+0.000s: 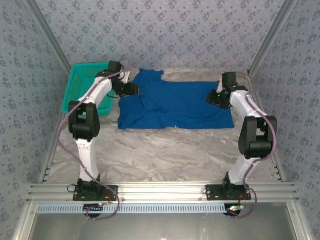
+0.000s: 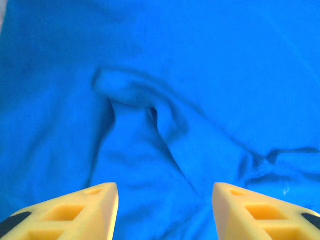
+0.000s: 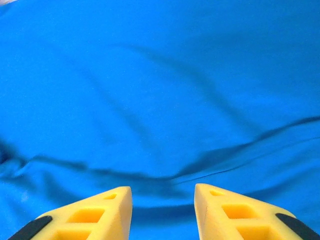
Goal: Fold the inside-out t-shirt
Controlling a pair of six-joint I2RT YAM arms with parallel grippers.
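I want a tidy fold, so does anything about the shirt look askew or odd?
Yes. The t-shirt lies unevenly: a raised pucker bunches up near its left side, and a flap sticks out past the far edge. No tears or spills show.

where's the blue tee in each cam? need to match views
Top external: royal-blue cotton t-shirt spread out at far centre, right of the teal plastic mesh basket.
Left wrist: blue cloth beneath and beyond the open yellow left fingers.
Right wrist: blue cloth beyond the open yellow right fingers.
Shared landmark: puckered crease, probably the same one in the top and left wrist views.
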